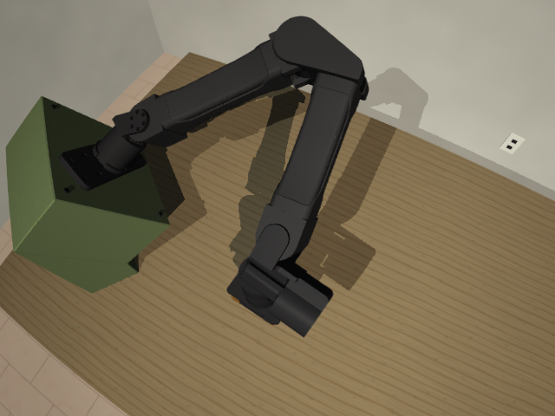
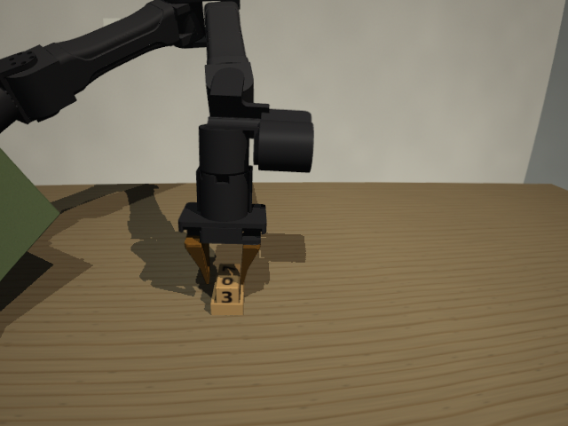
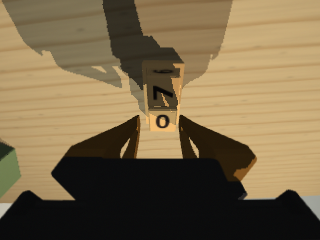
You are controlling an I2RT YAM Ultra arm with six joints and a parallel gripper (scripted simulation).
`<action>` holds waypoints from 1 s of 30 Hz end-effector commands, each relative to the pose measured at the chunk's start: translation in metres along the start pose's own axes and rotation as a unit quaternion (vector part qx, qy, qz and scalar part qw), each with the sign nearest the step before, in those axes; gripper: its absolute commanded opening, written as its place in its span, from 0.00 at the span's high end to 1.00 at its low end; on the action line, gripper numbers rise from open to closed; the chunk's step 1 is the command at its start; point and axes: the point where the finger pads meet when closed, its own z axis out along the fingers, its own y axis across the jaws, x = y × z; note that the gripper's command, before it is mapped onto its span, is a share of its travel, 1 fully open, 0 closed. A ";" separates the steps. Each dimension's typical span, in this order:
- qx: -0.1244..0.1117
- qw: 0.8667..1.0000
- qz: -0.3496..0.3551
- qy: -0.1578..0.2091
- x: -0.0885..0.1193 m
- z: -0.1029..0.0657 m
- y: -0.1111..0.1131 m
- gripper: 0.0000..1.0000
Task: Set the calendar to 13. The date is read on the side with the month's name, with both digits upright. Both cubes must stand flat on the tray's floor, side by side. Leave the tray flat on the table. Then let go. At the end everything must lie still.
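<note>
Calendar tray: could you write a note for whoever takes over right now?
Gripper: partly open, holding nothing, fingers near the cubes.
Tray: on the table.
Near cube: in the tray, 0 on top, 3 upright in front.
Far cube: behind it, showing 7; whether it stands flat is unclear.
Done: 3 shows; month's name isn't readable, so 13 is unconfirmed.
Left: check the date side, correct if needed, withdraw.
</note>
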 end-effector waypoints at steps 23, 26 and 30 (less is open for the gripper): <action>0.009 1.000 -0.001 0.002 0.001 0.016 -0.005 0.55; 0.009 1.000 -0.001 0.002 0.001 0.016 -0.005 0.55; 0.009 1.000 -0.001 0.002 0.001 0.016 -0.005 0.55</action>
